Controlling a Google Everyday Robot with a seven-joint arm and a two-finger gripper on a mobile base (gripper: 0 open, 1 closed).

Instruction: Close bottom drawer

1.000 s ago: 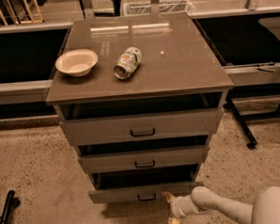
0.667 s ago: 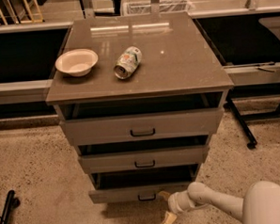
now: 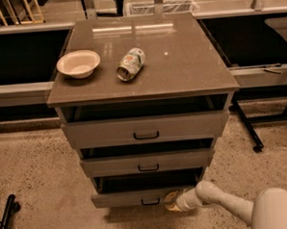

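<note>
Camera view: the bottom drawer (image 3: pixel 124 198) sits partly pulled out at the foot of the bench (image 3: pixel 179 61), with a dark gap above its front edge. The claw (image 3: pixel 171 201) is low, right at that front's right end, and I can't tell how open it is. Speckled floor (image 3: pixel 36 180) spreads left of the bench. A bowl (image 3: pixel 78 63) and a tipped can (image 3: pixel 131 64) sit up top.

White arm (image 3: pixel 225 206) enters from 5 o'clock and reaches toward 9 o'clock; its gripper (image 3: pixel 171 201) lies low, near 6 o'clock.
</note>
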